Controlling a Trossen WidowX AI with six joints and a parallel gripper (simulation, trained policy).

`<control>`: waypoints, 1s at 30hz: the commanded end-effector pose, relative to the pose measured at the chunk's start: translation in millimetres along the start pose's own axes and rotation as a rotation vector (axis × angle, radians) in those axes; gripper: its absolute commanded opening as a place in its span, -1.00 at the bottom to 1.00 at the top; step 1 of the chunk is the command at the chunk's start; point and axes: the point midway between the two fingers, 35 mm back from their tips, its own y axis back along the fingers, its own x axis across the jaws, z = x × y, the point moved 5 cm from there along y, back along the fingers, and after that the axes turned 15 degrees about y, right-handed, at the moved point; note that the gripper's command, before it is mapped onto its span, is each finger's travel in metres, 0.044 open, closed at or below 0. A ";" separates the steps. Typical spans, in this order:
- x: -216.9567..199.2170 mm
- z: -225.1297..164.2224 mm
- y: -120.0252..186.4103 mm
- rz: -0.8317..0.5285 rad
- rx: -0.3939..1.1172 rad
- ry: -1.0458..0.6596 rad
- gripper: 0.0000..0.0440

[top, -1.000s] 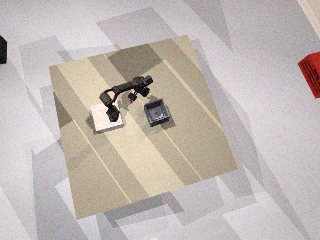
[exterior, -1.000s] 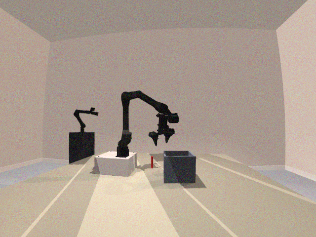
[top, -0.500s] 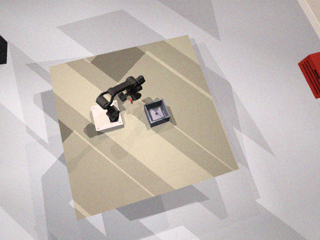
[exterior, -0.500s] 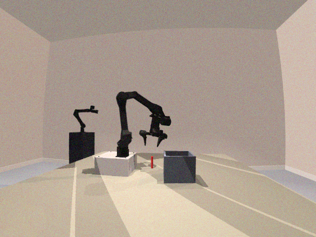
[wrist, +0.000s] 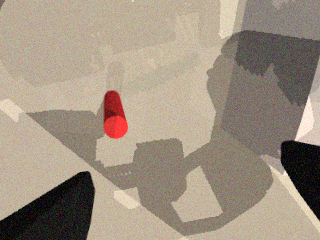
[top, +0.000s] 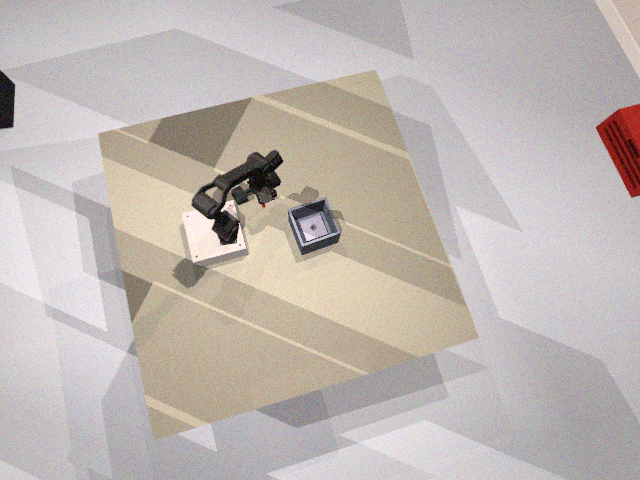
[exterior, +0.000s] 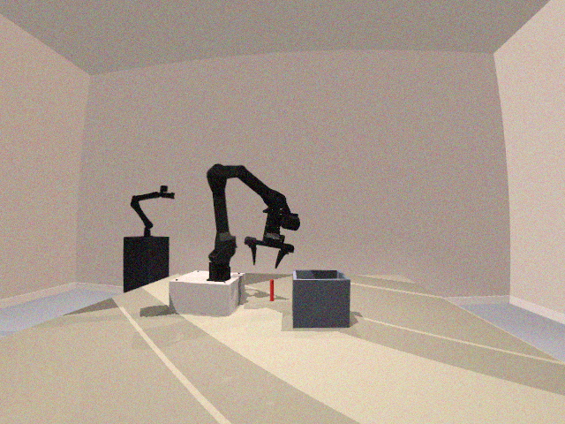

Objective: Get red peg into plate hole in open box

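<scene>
Pincer [top: 264, 198] [exterior: 265, 266] [wrist: 187, 167] mostly covers red peg [top: 263, 205] [exterior: 272, 290] [wrist: 115, 126] from above; exterior view shows it upright

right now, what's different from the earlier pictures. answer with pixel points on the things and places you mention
The gripper [top: 263, 200] [exterior: 265, 266] [wrist: 187, 167] has moved away from the open box [top: 293, 223] [exterior: 320, 303], toward the white base block [top: 199, 242] [exterior: 198, 296], and its fingers have spread wider. Nothing was grasped or let go. The red peg [top: 263, 205] [exterior: 272, 291] [wrist: 115, 125] still stands upright outside the box, which hasn't moved.
</scene>
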 end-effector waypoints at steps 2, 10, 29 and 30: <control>1.1 1.2 -11.7 -0.015 -0.032 -0.010 0.85; 7.7 4.0 -36.4 -0.021 -0.074 -0.016 0.82; 18.5 8.8 -90.3 0.012 -0.132 -0.058 0.64; 19.7 8.5 -92.3 0.015 -0.133 -0.058 0.55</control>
